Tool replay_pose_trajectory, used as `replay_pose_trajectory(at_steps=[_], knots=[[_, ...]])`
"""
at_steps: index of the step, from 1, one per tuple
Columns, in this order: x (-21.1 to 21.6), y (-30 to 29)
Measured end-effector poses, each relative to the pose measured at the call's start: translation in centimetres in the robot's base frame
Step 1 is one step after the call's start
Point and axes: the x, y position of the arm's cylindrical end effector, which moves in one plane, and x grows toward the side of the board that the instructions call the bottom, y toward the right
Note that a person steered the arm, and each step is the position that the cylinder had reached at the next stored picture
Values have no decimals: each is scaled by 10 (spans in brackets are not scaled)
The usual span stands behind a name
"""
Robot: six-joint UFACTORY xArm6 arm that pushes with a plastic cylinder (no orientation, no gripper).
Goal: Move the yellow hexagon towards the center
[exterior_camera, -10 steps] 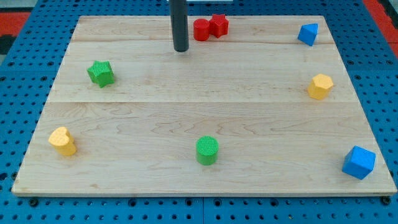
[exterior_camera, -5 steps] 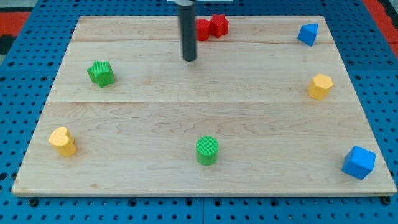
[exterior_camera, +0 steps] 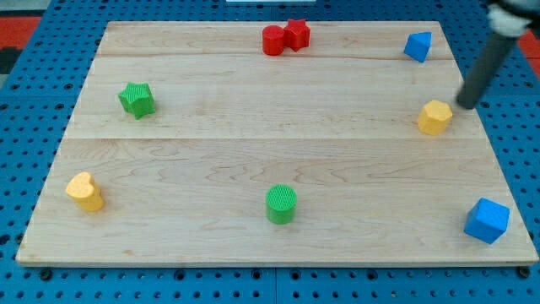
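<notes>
Hovering just right of the yellow hexagon (exterior_camera: 434, 116), my tip (exterior_camera: 466, 105), rod top cropped

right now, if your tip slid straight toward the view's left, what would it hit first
Probably the yellow hexagon: my tip sits just off its right side, slightly toward the view's top, so it may only clip that upper edge.

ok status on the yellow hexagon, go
My tip just right of the yellow hexagon, slightly above it, small gap. Hexagon at the board's right edge, not yet pushed. Path toward center clear.
</notes>
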Motion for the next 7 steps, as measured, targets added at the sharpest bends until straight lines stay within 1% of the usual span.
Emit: replay_pose_trajectory(at_steps=[1,2,3,4,5,6,7], knots=[[25,-77],[24,15],[78,12],[79,-102],[53,-205],[18,-152],[-74,-134]])
